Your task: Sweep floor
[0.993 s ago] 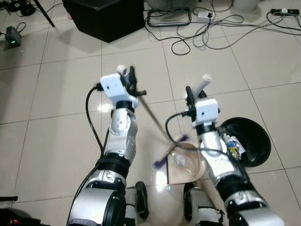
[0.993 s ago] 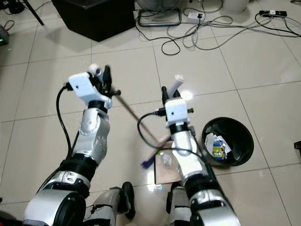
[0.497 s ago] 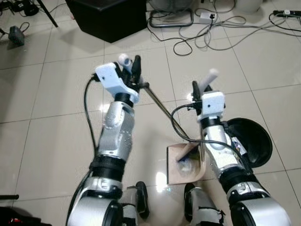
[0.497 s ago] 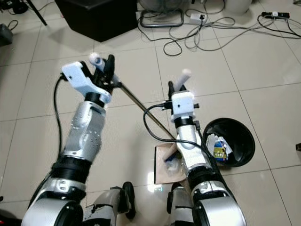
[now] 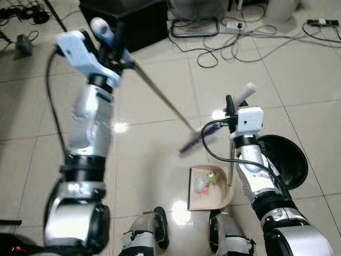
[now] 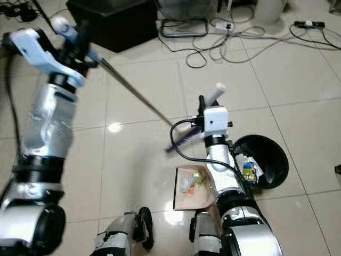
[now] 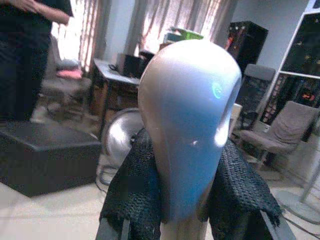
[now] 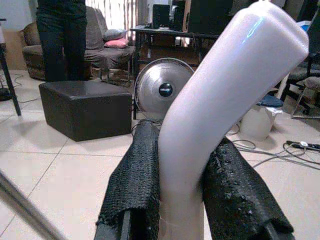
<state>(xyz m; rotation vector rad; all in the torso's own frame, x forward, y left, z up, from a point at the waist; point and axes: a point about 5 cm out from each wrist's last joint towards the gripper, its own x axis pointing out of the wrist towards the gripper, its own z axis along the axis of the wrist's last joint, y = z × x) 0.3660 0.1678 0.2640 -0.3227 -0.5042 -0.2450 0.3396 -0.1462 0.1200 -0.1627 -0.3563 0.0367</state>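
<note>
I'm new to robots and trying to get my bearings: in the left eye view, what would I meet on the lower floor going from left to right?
Silver left arm → purple broom bristle head → tan dustpan holding swept bits → silver right arm → round black waste bin.

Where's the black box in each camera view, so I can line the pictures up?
Left eye view: black box at the top edge, left of centre.
Right eye view: top edge again, left of centre.
Left wrist view: on the floor beyond the broom handle, by a standing person.
Right wrist view: on the floor beyond the dustpan handle.
Shared landmark: the fan beside the box.
</note>
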